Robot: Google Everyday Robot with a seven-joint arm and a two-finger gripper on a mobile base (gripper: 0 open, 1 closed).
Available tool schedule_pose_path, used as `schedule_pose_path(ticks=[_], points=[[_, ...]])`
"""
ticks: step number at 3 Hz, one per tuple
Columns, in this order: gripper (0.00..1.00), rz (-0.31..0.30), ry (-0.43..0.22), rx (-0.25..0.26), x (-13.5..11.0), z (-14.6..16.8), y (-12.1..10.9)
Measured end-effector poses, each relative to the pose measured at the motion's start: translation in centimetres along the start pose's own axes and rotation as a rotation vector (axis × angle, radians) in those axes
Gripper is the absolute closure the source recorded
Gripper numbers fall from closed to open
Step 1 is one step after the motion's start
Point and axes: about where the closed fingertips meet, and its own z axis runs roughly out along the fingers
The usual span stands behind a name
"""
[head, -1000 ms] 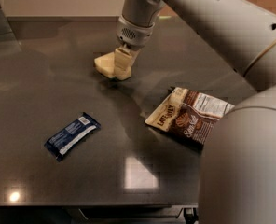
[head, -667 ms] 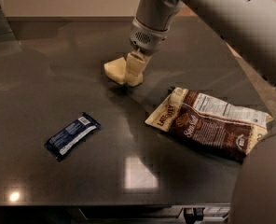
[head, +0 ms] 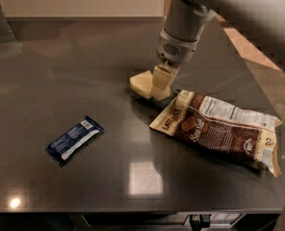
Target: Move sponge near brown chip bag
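Gripper (head: pixel 161 86) around sponge (head: pixel 141 83) beside chip bag (head: pixel 220 130)

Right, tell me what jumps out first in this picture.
The big arm reaches in from the upper right, its gripper opening around the pale yellow sponge at the middle of the table. Right beside it lies the crinkled brown chip bag, and a dark blue wrapped bar sits alone at lower left.
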Motion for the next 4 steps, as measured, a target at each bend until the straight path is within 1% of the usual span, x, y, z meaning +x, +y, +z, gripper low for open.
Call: schedule_pose_path(ticks=[1, 2, 3, 4], points=[[0.36, 0.003, -0.011, 0.003, 1.43, 0.48, 0.18], [0.13, 0.003, -0.014, 0.005, 1.29, 0.54, 0.13], [0.0, 0.002, -0.018, 0.008, 1.16, 0.58, 0.11], [0.0, 0.002, -0.018, 0.008, 1.16, 0.58, 0.1]])
